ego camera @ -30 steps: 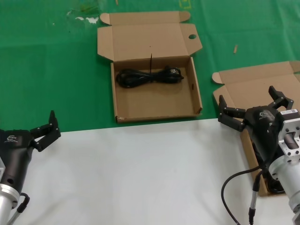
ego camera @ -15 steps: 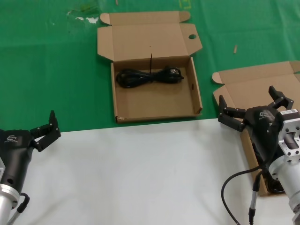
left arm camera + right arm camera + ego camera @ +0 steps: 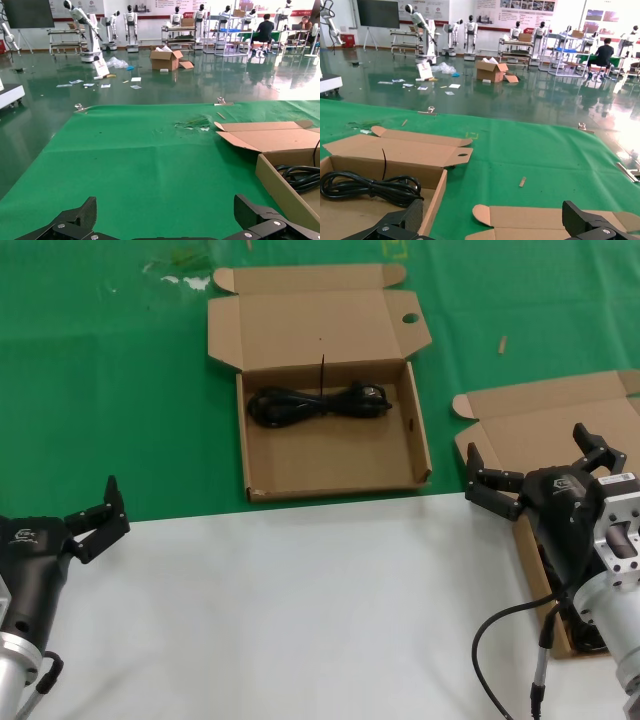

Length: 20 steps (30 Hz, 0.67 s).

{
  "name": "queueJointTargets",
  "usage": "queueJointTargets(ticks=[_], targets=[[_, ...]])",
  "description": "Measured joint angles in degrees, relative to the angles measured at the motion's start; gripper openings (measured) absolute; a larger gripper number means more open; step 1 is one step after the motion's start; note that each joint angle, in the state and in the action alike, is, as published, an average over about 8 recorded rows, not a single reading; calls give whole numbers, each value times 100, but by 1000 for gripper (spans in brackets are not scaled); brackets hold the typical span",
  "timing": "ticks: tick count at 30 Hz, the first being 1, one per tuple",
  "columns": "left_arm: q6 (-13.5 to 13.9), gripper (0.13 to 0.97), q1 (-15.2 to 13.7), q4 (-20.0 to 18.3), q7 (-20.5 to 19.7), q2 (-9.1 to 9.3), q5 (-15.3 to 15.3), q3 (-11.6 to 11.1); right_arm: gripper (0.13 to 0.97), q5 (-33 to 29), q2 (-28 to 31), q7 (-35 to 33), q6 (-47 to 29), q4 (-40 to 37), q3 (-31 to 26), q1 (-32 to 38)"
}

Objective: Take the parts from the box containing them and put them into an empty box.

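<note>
**Both arms idle, one cord already across**

Nothing has changed over the last second: both grippers and every item on the table sit exactly where they were, so this reads as a pause between transfers rather than a move under way.

Nearest, the left gripper [image 3: 92, 519] hovers over the white sheet [image 3: 300, 610] at its left edge, fingers spread apart and holding nothing. The right gripper [image 3: 540, 475] hangs low on the right, its fingers also wide apart and empty, directly above the plain-lidded mailer box [image 3: 530, 430]. Its body hides most of that box's interior, so I cannot tell how many cords remain inside; a dark shape shows beside the arm near the box's near wall, possibly one of them.

Farther back on the green cloth [image 3: 100, 370] lies the mailer box with the round hole in its lid tab [image 3: 335, 475], lid open. One black power cord bundle [image 3: 318, 403] rests across its far half, near the hinge.

Judging by that, at least one part is delivered, and the right gripper is placed to reach down for another.
</note>
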Motion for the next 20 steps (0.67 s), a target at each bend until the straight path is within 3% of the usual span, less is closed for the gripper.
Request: queueJointTargets(ticks=[20], targets=[[0, 966, 0, 0, 0, 0, 0, 0, 966, 0, 0, 0, 0, 0, 0, 0]])
